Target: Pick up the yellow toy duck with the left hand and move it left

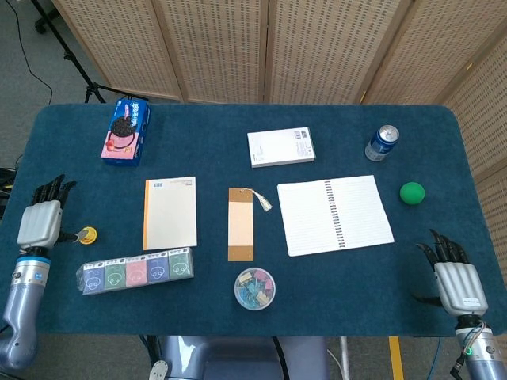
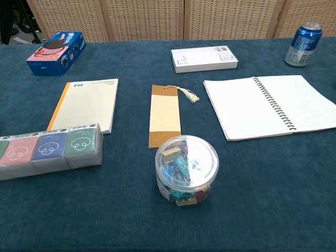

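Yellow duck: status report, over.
Left hand open, beside duck, apart. Right hand open, idle. Duck on table, nothing blocking.

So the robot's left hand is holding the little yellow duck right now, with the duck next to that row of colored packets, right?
Not quite. In the head view the left hand is open and holds nothing; the yellow duck sits on the table just beside it. The duck is indeed next to the row of colored packets.

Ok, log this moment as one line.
left hand: open, beside yellow toy duck, apart | duck: on table | right hand: open, idle
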`<state>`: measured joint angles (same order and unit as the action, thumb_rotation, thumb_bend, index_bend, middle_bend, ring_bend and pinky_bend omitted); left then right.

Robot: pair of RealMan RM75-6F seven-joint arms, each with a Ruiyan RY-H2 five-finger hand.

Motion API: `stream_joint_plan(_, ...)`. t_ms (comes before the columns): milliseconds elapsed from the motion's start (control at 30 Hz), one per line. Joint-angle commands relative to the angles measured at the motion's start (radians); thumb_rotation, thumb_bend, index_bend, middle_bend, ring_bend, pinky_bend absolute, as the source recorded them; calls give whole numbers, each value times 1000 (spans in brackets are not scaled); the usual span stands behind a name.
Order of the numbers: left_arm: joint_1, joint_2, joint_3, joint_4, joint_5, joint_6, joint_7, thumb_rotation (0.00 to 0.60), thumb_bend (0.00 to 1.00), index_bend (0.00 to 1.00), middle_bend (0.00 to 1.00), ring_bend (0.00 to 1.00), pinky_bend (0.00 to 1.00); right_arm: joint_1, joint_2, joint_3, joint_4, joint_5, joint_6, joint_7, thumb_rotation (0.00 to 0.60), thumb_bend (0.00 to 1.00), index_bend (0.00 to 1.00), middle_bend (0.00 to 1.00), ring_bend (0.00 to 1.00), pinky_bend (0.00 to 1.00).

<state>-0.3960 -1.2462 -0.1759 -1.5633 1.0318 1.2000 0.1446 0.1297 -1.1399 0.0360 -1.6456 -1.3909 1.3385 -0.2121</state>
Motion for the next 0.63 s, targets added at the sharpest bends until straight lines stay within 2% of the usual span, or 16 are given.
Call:
stream_joint_plan(33,75,8,32,-28,108,90,-95,600,110,0,0,0,0,-1,-2,1,2,-4,5,4,600,0,172,0,0,91)
stream_joint_plan(333,180,-24,133,-16,270,255,-29,600,111,0,0,0,0,-11,1,6,9,-21,36,28,600,0,173,0,0,91)
stream_joint_plan(500,214,-59,152,43,319,308,0,600,113,0,0,0,0,-15,-1,3,13,-28,42,27,600,0,172,0,0,91)
stream_joint_plan(633,227,-57,144,47,314,308,-11,600,115,0,0,0,0,-14,-4,-1,11,-36,41,19,600,0,173,0,0,91)
